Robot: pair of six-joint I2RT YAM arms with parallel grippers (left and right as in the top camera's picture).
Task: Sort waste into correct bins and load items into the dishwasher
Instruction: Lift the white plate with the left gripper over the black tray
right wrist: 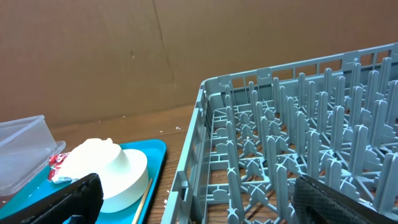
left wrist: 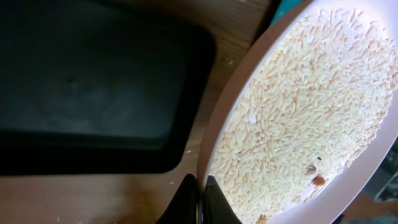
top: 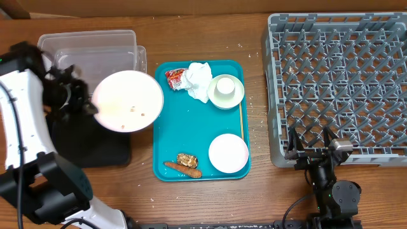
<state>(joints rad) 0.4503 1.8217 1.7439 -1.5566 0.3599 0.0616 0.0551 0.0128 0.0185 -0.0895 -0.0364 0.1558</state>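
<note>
Clamping the large plate (top: 127, 102) by its rim, the left hand (left wrist: 200, 202) sits beside it.

Matt brown wood-grain worktop (top: 191, 203); glossy smooth teal plastic tray (top: 184, 127); grey moulded plastic dish rack (top: 337, 83) upper right; clear plastic tub (top: 89, 44); matt black rectangular tray (left wrist: 93, 87); smooth white round plate (top: 114, 89); crumpled white paper napkin (top: 199, 79).
</note>
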